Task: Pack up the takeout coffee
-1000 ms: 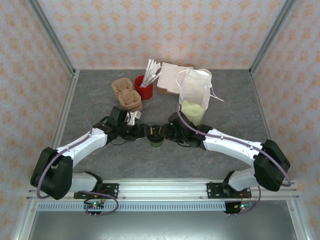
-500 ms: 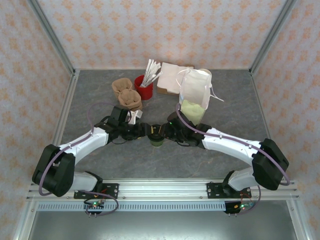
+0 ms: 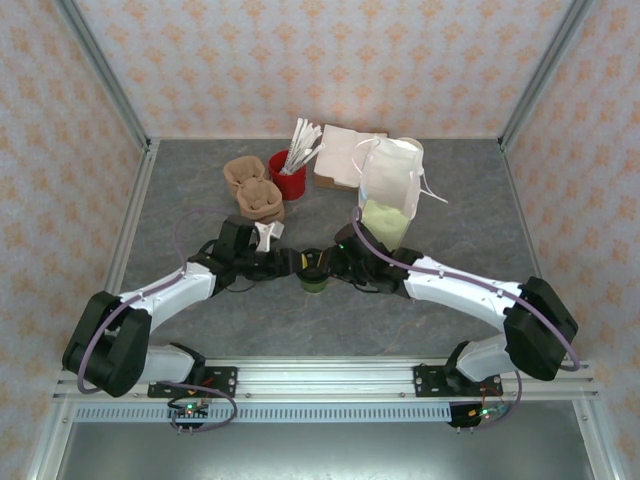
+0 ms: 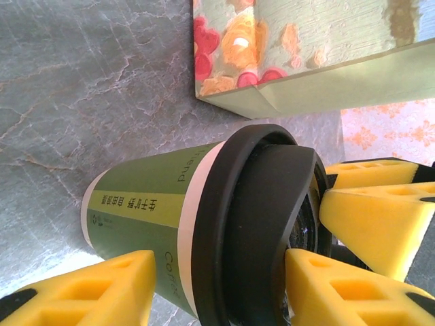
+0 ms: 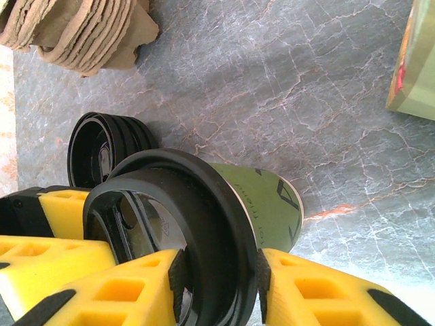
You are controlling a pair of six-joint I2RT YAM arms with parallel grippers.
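Coffee (image 3: 312,278) stands about where it stood a second ago, in the middle of the tabletop (image 3: 200,200), near the bag (image 3: 388,190) and between the two arms. The change is small. From above, the left forearm nudged toward the back and then settled again, and the right arm hardly moved. If the coffee shifted, it was only by a hair. We read that as fine adjustment at the lid, not as carrying.

Up close, the lid (image 4: 258,224) sits on the mouth, its rim around the top of the green wall. We cannot tell whether it is pressed home all the way round. The right fingers (image 5: 326,292) are closed on the lid's rim, one on either side of it. The left fingers (image 4: 75,292) straddle the coffee, one low against the wall and the other at the lid's edge. They look to be touching, but we cannot tell whether they clamp or merely steady it.

So we judge that capping is finishing and packing has not begun, since the coffee is outside the bag. It will have to go in upright. A half-seated lid could pop off, and a hard squeeze could crush the paper wall.
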